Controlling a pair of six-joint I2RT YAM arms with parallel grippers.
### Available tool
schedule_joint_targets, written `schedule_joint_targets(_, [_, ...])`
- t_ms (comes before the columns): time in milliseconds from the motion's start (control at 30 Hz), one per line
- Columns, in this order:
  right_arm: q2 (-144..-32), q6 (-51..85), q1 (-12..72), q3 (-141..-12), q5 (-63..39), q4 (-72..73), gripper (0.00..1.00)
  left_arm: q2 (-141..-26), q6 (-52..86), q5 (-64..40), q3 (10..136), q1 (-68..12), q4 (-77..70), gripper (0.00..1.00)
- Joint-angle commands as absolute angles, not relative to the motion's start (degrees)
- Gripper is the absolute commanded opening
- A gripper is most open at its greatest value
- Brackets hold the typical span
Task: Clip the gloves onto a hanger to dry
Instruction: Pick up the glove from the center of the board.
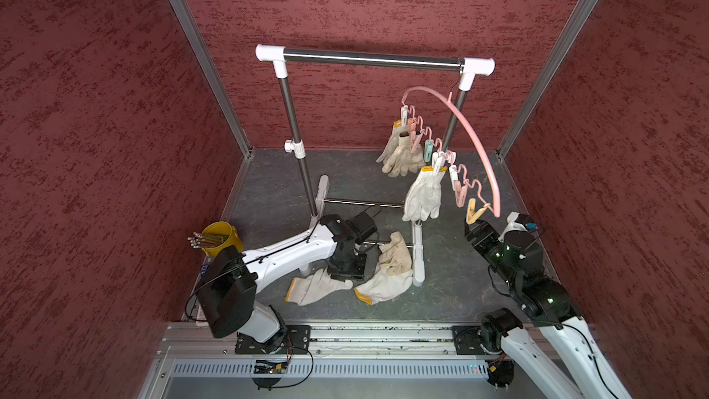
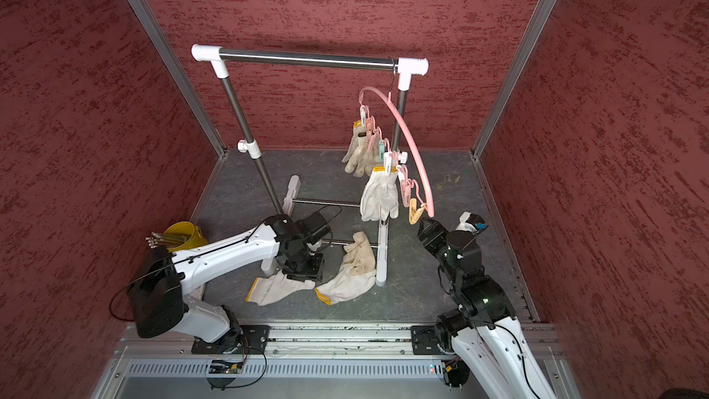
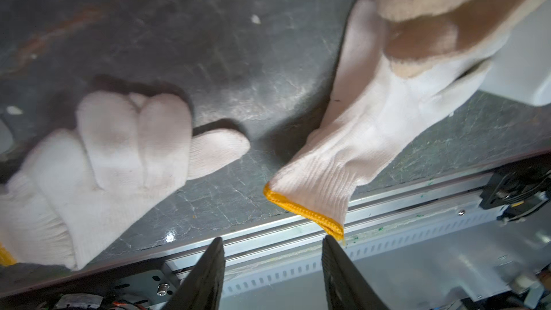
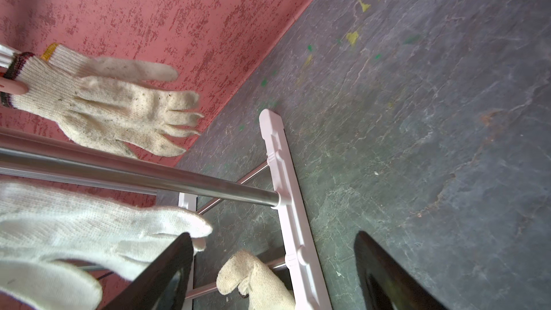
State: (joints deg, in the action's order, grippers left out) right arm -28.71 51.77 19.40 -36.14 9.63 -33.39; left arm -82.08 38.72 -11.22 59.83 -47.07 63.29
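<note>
The pink hanger [image 1: 470, 134] hangs from the rack's right end, with pastel clips dangling along it. Two soiled gloves [image 1: 399, 153] are clipped at its far end and a white glove [image 1: 424, 195] hangs nearer. On the floor lie a white glove [image 1: 318, 289] and another white glove [image 1: 383, 285] with a beige glove [image 1: 395, 255] draped over it. My left gripper [image 3: 273, 239] hovers open and empty low between the floor gloves, one fingertip beside a yellow cuff [image 3: 304, 210]. My right gripper [image 4: 272, 234] is open and empty just below the hanger's near end, by a yellow clip [image 1: 475, 213].
The steel garment rack [image 1: 368, 57] stands mid-floor on white feet [image 1: 418, 259] joined by thin cross rods. A yellow bucket [image 1: 224, 237] of rods sits at the left behind my left arm. Red walls close three sides and an aluminium rail [image 1: 364, 333] runs along the front.
</note>
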Motion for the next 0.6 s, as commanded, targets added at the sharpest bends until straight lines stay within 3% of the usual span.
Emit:
schedule_joint_targets(0, [-29.87,49.81,19.53,-35.43,6.41,-29.29,0.84,-72.51,48.01,-6.44,54.53,-41.62,63.81,0.53])
schedule_joint_targets(200, [-31.97,48.10,19.53,-35.11,3.68,-27.23,0.84,-54.69,65.27,2.35,47.93,-31.97,68.69,0.52])
schedule_joint_targets(567, [-32.55,44.61,19.53,-34.34,3.34,-26.22,0.84,-51.62,79.29,-5.08,35.69,-18.26,73.68,0.51])
